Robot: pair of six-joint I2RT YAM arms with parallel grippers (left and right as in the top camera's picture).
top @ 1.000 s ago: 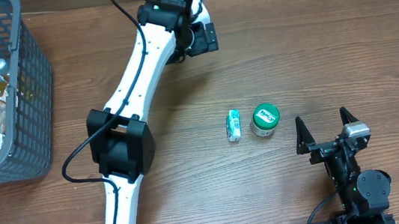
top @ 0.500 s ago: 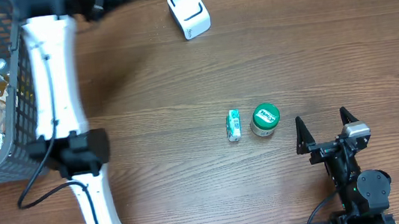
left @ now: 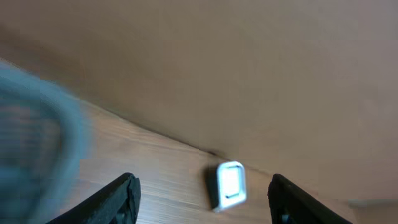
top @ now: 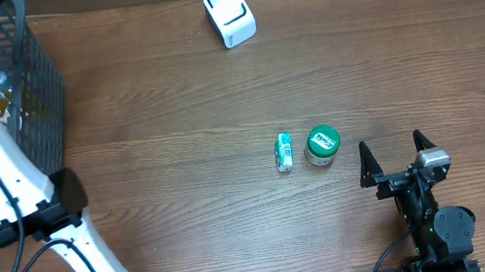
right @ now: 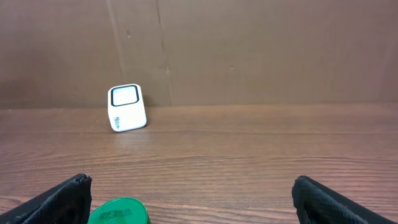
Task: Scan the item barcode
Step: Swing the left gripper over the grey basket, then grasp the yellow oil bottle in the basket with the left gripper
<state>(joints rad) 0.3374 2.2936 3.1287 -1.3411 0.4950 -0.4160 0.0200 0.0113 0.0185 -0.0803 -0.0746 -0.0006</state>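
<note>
Both pincers stand spread with nothing between their fingers. Our left pincer (left: 203,183) hangs by the far left corner of the brown wooden worktop (top: 176,116), above the dark grey mesh basket (top: 39,81). Our right pincer (top: 390,144) sits low toward the near right corner.

Two items lie out on the worktop, right of the middle and toward the near edge. A small white-and-teal carton (top: 285,152) lies flat, and just beside it, on the side of our right pincer, stands a round tub with a green lid (top: 322,144). We see no barcode on either from these views.

We judge the carton light and thin-walled, easy to dent, so we would take it gently across its two long sides. The tub looks stiff and smooth and may slip or roll. A hold across its body below the lid seems safest, and it would leave the label free to turn.

The white box-shaped scanner (top: 230,14) stands by the far edge, well apart from both items.

As for the basket, our left arm (top: 9,181) covers most of it. We make out only scraps of packaging inside and cannot tell what they are.
</note>
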